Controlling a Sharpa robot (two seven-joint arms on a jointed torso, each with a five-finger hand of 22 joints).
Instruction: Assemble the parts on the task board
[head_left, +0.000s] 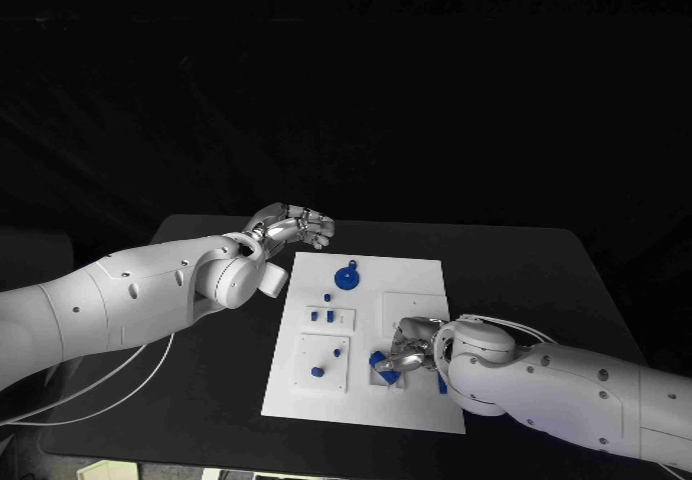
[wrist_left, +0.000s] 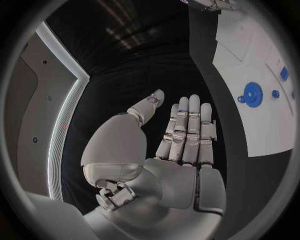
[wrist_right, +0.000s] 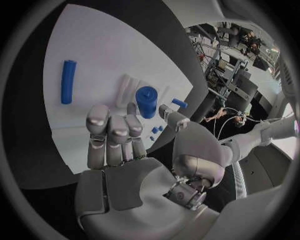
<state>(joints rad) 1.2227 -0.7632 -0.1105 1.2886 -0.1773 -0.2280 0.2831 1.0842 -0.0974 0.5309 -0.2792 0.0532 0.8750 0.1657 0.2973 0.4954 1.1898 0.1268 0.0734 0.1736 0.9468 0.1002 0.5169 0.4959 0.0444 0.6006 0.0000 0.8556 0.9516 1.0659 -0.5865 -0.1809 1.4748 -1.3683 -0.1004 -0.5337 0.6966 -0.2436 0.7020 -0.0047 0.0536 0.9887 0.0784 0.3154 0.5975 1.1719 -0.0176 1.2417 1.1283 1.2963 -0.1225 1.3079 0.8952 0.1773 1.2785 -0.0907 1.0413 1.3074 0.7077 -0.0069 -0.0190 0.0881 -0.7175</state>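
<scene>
The white task board (head_left: 411, 405) lies in the middle of the black table. My right hand (head_left: 411, 348) is low over its near right part. In the right wrist view its thumb and a fingertip (wrist_right: 132, 107) flank a short blue cylinder (wrist_right: 147, 101) that stands upright at a raised white fixture, and they pinch it. A blue rod (wrist_right: 67, 81) lies flat on the board beyond the fingers. My left hand (head_left: 293, 225) hovers off the board's far left corner; its fingers (wrist_left: 187, 127) are straight and hold nothing. A round blue disc part (head_left: 348, 276) sits on the far part of the board.
Two small blue pegs (head_left: 320, 316) stand at the board's left side, with smaller blue pieces (head_left: 317, 371) nearer me. Another blue piece (head_left: 441, 381) lies by my right wrist. Black tabletop (head_left: 534, 270) surrounds the board. A white cable (head_left: 116, 385) hangs under my left arm.
</scene>
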